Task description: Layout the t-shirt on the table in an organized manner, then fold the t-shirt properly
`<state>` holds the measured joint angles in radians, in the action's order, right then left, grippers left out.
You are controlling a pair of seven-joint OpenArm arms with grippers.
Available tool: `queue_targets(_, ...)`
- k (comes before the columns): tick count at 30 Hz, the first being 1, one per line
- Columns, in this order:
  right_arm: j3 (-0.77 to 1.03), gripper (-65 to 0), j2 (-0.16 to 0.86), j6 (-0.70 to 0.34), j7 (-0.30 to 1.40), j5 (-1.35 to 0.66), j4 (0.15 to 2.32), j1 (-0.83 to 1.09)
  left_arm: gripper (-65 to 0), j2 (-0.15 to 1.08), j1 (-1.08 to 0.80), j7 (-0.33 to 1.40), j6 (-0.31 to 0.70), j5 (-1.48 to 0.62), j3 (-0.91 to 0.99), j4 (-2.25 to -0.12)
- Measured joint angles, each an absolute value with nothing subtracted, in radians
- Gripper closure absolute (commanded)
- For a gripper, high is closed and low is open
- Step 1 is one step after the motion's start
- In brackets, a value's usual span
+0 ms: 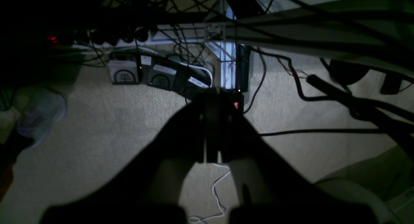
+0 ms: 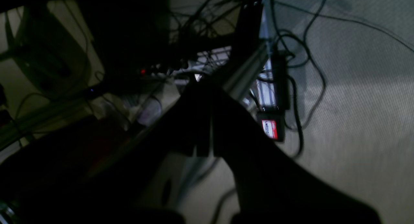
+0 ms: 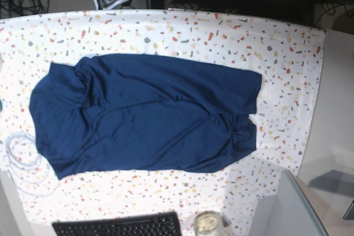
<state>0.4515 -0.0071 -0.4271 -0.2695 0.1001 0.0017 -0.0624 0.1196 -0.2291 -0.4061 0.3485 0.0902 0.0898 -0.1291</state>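
Note:
The dark navy t-shirt point(image 3: 144, 114) lies spread across the speckled white table point(image 3: 287, 53) in the base view. Its fabric is bunched along the left side and puckered near the lower right corner. Only part of my right arm appears in the base view, at the top edge. My left gripper point(image 1: 213, 97) shows only in the left wrist view, a dark silhouette with jaws pressed together and nothing between them, hanging over carpeted floor. In the right wrist view my right gripper point(image 2: 202, 88) is also shut and empty, pointing at a frame and cables below table level.
A black keyboard point(image 3: 119, 227) and a glass jar point(image 3: 207, 224) sit at the table's front edge. A white cable point(image 3: 22, 158) coils at the left. A plain grey surface point(image 3: 332, 136) borders the right. Black cables point(image 1: 291, 75) and power bricks point(image 1: 124, 72) lie on the floor.

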Motion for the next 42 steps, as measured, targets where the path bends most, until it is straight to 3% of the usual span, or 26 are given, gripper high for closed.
queue_targets(8,0.452,-1.5,-0.005,-0.411,-0.252,0.093,0.002,-0.089,0.0,0.120,-0.222,-0.408,0.348,0.089,0.090,-0.133)
queue_targets(23,0.452,-1.5,-0.003,-0.427,-0.293,0.089,0.002,0.092,0.0,0.118,-0.223,-0.408,0.348,0.078,0.096,-0.131)
queue_targets(42,0.452,-1.5,-0.003,-0.427,-0.294,0.089,0.002,-0.001,0.0,0.113,-0.220,-0.408,0.348,0.081,0.096,-0.132)
